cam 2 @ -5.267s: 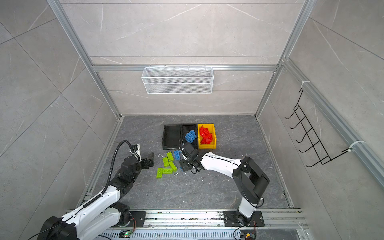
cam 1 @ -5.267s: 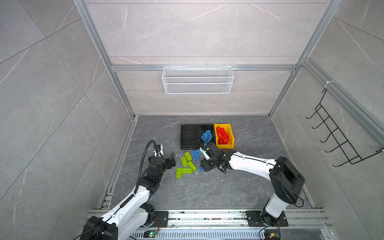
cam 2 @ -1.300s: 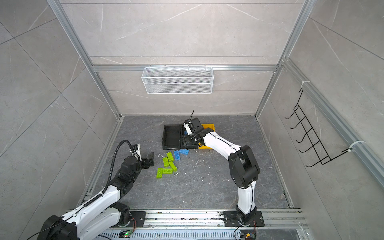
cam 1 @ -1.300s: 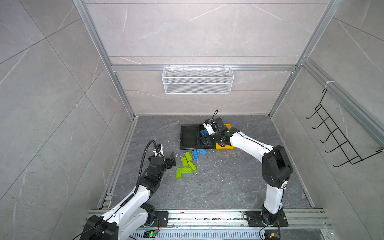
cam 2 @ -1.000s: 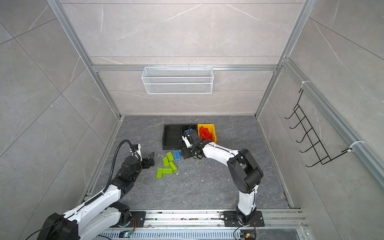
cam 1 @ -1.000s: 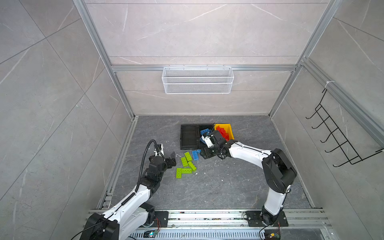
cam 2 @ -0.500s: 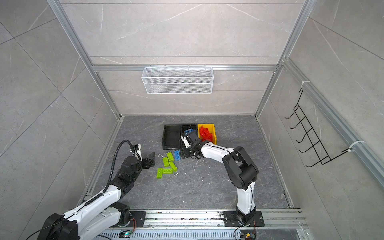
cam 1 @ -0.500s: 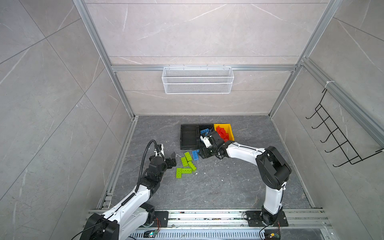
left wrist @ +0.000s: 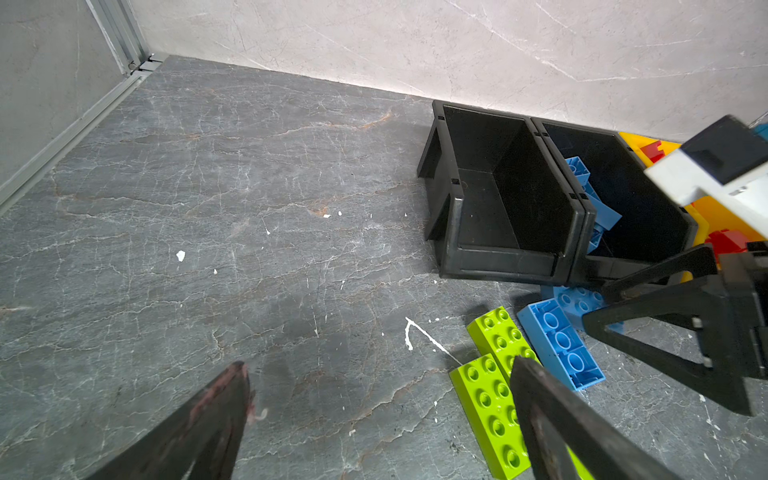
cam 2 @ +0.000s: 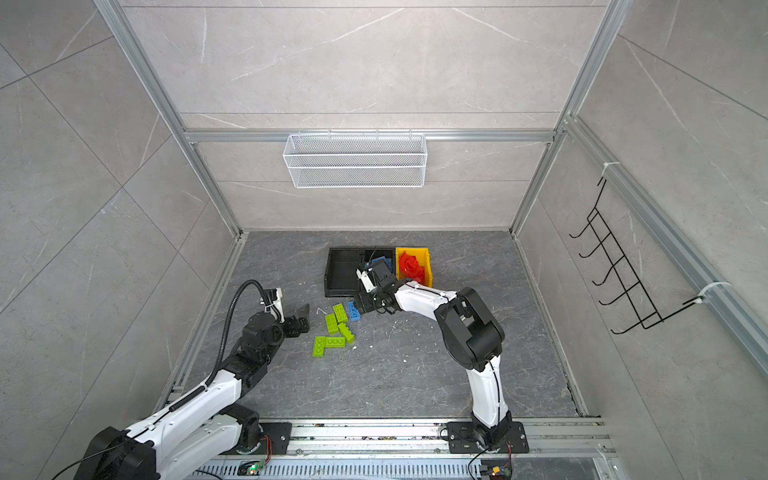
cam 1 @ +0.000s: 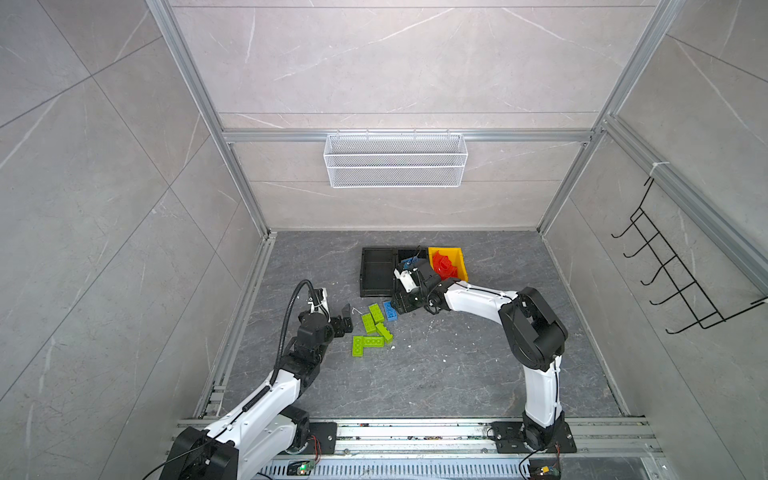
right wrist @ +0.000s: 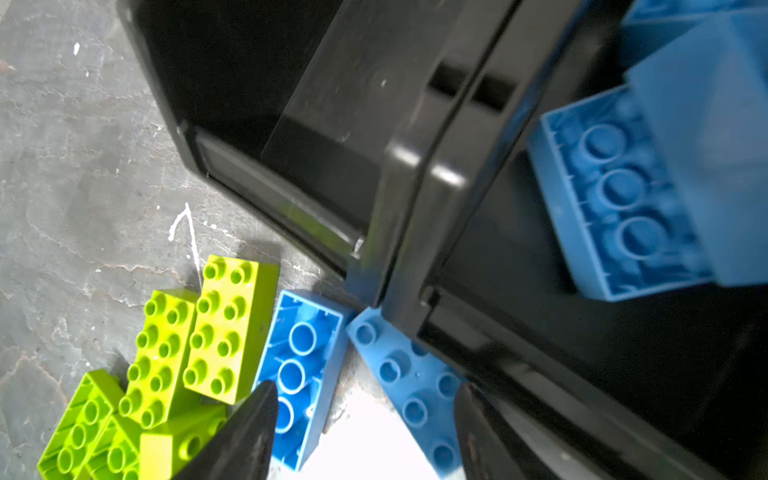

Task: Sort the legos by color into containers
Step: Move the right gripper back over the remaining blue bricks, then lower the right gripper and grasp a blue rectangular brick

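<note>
Several lime green legos [cam 1: 372, 328] [cam 2: 332, 324] lie loose on the grey floor. Two blue legos lie beside them, against the front of the black containers: one hollow side up [right wrist: 299, 353] [left wrist: 561, 349], one studs up [right wrist: 407, 382]. My right gripper [right wrist: 365, 388] [cam 1: 401, 305] hovers open just over these two, holding nothing. More blue legos [right wrist: 615, 199] fill the middle black container [cam 1: 409, 251]. Red legos [cam 1: 444, 266] sit in the yellow container [cam 1: 459, 262]. The left black container [cam 1: 362, 270] [left wrist: 498, 257] is empty. My left gripper [left wrist: 378, 365] [cam 1: 347, 318] stands wide open, left of the green legos.
A white wire basket [cam 1: 395, 160] hangs on the back wall, and a black hook rack [cam 1: 673, 282] on the right wall. Aluminium rails [cam 1: 245, 299] edge the floor. Small white flecks [left wrist: 415, 332] dot the floor near the green legos.
My right gripper has come down from over the containers to the floor in front of them, above the two blue legos. The left arm has stayed still.
</note>
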Action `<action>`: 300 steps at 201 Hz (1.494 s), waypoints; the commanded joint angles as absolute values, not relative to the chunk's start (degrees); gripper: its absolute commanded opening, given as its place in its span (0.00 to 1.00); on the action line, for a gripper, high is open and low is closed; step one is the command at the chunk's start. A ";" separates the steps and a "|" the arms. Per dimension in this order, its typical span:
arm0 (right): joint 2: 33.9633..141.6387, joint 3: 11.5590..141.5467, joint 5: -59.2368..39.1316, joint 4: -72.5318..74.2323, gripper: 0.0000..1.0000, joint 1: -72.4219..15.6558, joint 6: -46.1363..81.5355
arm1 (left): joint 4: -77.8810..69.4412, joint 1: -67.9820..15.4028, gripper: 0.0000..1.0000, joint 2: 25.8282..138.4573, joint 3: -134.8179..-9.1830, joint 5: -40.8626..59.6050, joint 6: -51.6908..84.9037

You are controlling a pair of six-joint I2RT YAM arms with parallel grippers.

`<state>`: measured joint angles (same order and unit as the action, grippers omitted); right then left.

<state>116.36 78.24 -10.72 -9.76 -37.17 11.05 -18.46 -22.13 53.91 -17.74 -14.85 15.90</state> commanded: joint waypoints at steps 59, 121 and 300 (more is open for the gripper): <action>110.29 70.36 -14.90 -11.38 0.67 -37.26 9.83 | -20.81 -22.06 0.99 54.81 -18.63 -12.81 15.64; 99.46 65.01 -16.63 -15.36 0.66 -37.53 9.09 | -21.62 -22.06 0.99 58.49 -19.78 -10.62 16.45; 117.87 80.92 0.04 -25.44 0.64 -40.23 -2.10 | -20.57 -22.05 0.99 57.02 -19.52 -12.65 15.86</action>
<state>115.46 79.42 -2.00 -23.16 -39.55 -0.27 -19.25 -22.13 57.25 -17.76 -11.97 15.94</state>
